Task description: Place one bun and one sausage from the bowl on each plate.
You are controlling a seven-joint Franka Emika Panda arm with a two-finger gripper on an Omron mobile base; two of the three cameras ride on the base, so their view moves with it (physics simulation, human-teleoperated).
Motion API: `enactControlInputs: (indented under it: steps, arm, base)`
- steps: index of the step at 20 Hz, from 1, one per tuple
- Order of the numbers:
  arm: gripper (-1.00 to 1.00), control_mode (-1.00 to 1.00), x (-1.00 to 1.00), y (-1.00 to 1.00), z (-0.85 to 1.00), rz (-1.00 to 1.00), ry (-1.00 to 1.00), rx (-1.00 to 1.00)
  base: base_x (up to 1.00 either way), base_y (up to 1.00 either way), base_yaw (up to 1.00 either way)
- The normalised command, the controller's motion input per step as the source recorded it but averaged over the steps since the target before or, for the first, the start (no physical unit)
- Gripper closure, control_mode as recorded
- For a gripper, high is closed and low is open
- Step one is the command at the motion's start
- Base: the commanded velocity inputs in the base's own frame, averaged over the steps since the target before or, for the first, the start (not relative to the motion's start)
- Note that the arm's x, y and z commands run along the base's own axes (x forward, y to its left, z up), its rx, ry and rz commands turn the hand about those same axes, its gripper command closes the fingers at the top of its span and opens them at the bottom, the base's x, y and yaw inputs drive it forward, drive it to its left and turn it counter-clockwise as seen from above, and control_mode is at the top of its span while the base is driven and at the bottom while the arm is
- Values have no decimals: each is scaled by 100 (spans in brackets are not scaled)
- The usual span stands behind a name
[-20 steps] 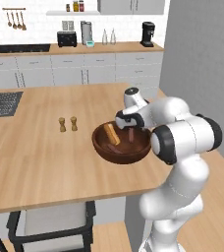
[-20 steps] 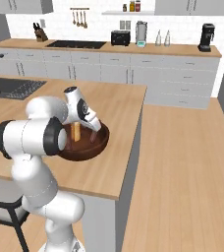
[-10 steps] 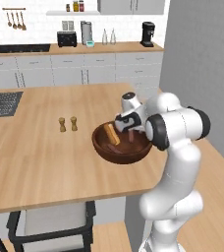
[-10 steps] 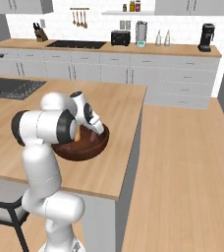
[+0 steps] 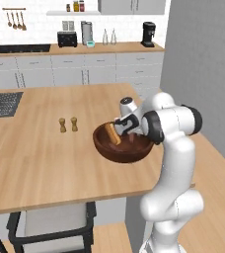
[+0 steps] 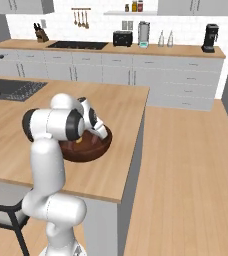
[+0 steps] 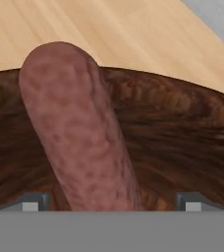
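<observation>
The dark reddish-brown bowl (image 5: 123, 147) (image 6: 88, 148) stands near the island counter's right edge. My gripper (image 5: 119, 130) (image 6: 94, 131) reaches down into it from the right, jaws open. In the hand view a reddish-brown sausage (image 7: 79, 142) leans up the bowl's inner wall (image 7: 182, 142), and it rises between my open gripper's (image 7: 112, 202) two tips without being pinched. From the left base view an orange-brown elongated piece (image 5: 113, 133) leans on the bowl's rim just in front of the hand; whether it is a bun or the sausage I cannot tell. The plates are out of view.
Two small wooden shakers (image 5: 68, 124) stand on the counter left of the bowl. A sink (image 5: 2, 104) is set in at the far left. A grey wall (image 5: 203, 74) rises close on the right. A stool (image 5: 50, 227) sits under the counter's front edge (image 5: 60, 200).
The arm has folded upward, its elbow rising above the counter, while the hand stayed at the bowl and sank slightly into it. The jaws stayed open.
</observation>
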Motion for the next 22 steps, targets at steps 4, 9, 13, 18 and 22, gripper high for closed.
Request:
enactControlInputs:
  steps: [4,9,13,18,22]
  arm:
    - [100,-100,0,0,-25,0,0,0]
    - [100,-100,-8,0,1,0,-3,0]
    - [100,-100,-43,0,78,0,-17,3]
    - [100,-100,-54,0,100,0,-14,10]
    - [100,-100,-8,13,100,0,0,5]
  base:
    - [0,0,0]
    - [0,0,0]
    - [0,0,0]
    - [0,0,0]
    - [0,0,0]
